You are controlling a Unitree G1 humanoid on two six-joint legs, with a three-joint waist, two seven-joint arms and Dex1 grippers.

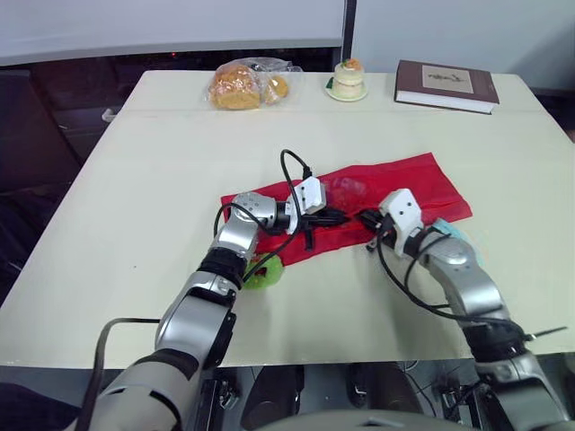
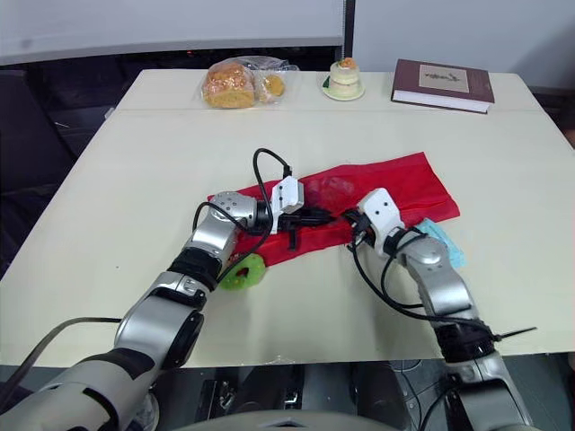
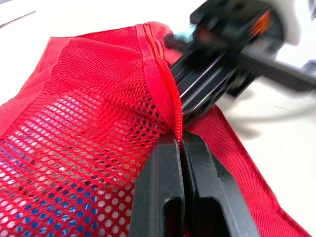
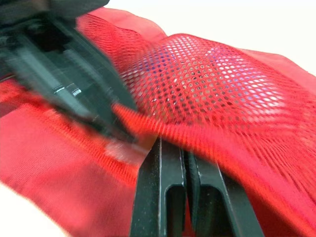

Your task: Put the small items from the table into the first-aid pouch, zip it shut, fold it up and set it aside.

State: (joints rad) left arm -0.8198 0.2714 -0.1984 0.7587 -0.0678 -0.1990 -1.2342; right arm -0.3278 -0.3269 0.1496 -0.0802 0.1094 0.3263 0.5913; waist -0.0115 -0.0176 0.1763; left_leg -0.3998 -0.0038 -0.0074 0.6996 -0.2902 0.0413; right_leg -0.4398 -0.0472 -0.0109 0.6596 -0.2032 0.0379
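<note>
The red fabric first-aid pouch (image 1: 409,184) lies unfolded and flat in the middle of the pale worktop (image 1: 180,162). The step in hand looks like closing the zip of its red mesh pocket (image 3: 89,108). The left end effector (image 3: 178,143) has its 2 fingers pressed together on the raised zip edge (image 3: 160,74), pinching it. The right end effector (image 4: 183,150) meets it from the other side, fingers likewise pressed together at the same band and apparently gripping it.

Blue shapes show through the mesh, so the pocket holds something. Outside the pouch, a round green item (image 1: 265,274) lies by the left forearm and a pale blue flat item (image 1: 456,235) lies beside the right arm.

Next, 1 end effector should anchor the fabric while the other draws along the zip. Those 2 loose items may need packing first.
</note>
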